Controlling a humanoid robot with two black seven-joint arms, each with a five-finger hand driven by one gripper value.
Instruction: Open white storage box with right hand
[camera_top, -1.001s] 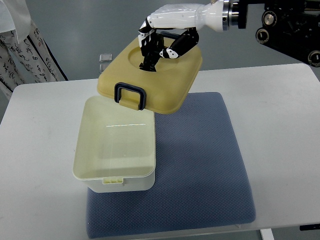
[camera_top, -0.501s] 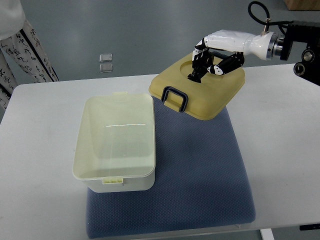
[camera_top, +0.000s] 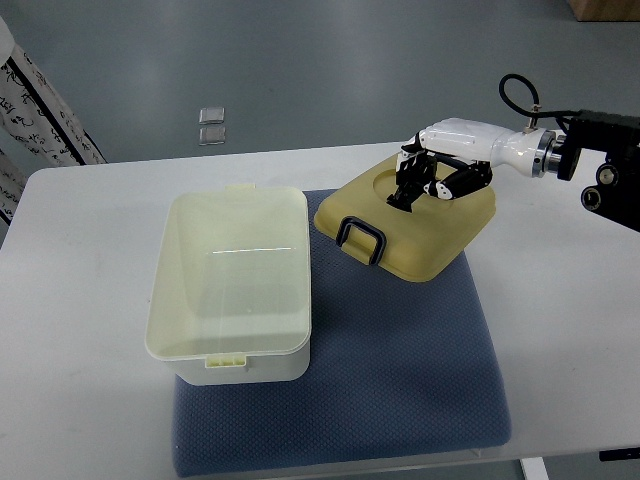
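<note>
White table (camera_top: 90, 300) and grey floor frame the scene: the white storage box (camera_top: 232, 290) stands open on a blue mat (camera_top: 400, 370), its yellowish lid (camera_top: 410, 225) held just beside it above the mat. The right robot hand (camera_top: 425, 185) curls its fingers into the lid's top recess; lowering the lid onto the mat and letting go appear to remain.

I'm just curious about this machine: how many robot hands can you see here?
1. The right hand is at the upper right, gripping the lid beside the box. The left may be out of view.
</note>
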